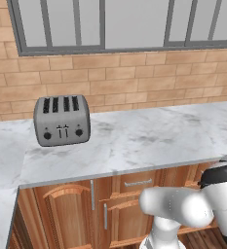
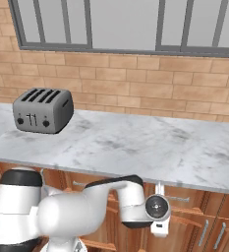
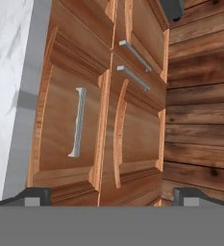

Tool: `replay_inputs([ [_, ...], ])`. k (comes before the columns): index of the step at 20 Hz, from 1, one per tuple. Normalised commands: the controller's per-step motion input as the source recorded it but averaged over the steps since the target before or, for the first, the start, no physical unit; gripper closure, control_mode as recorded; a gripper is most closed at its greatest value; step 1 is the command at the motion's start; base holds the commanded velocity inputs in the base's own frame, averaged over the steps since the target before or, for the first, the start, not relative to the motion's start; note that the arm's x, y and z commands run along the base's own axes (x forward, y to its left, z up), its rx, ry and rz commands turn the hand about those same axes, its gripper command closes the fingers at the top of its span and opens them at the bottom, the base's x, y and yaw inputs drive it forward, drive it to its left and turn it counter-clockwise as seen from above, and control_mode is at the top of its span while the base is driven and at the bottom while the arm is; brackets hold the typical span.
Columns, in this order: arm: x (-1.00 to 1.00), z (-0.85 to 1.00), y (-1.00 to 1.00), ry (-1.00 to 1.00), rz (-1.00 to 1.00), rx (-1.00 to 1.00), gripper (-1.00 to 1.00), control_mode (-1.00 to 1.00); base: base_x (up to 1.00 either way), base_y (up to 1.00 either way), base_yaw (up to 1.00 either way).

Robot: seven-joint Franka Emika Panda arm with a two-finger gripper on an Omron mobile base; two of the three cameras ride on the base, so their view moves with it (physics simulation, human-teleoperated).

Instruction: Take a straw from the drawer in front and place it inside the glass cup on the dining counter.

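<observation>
In the hand view, the drawer (image 3: pixel 60 120) sits just under the marble worktop edge. It is a shut brown wooden front with a silver bar handle (image 3: pixel 77 122). That view is rolled, so the worktop lies along its left side. My gripper (image 3: pixel 112 196) faces the drawer from a short way off. Its two dark fingertips (image 3: pixel 34 194) stand wide apart with nothing between them. From the right base view, my wrist (image 2: pixel 157 207) hangs in front of the same drawer (image 2: pixel 183 195), below the worktop's rim. The straw is hidden. The glass cup and the dining counter are out of view.
A grey four-slot toaster (image 1: pixel 61 120) stands on the long marble worktop (image 1: pixel 149 141) against the brick wall. Cabinet doors with long handles (image 3: pixel 132 77) sit below the drawer. Another drawer front (image 1: pixel 137 184) lies further left. Below is a dark wooden floor (image 3: pixel 200 129).
</observation>
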Motion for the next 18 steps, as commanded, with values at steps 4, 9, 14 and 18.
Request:
replay_inputs([
  [4, 0.00, -0.05, 0.00, -0.09, -0.02, 0.00, -1.00, -1.00, 0.00, 0.00, 0.00],
  [9, 0.00, -0.03, -0.01, -0.09, -0.03, 0.00, -1.00, -1.00, 0.00, 0.00, 0.00],
  [14, 0.00, -0.01, -0.01, -0.08, -0.03, 0.00, -1.00, -1.00, 0.00, 0.00, 0.00],
  [18, 0.00, 0.00, -0.05, -0.04, -0.03, 0.00, -1.00, -1.00, 0.00, 0.00, 0.00],
])
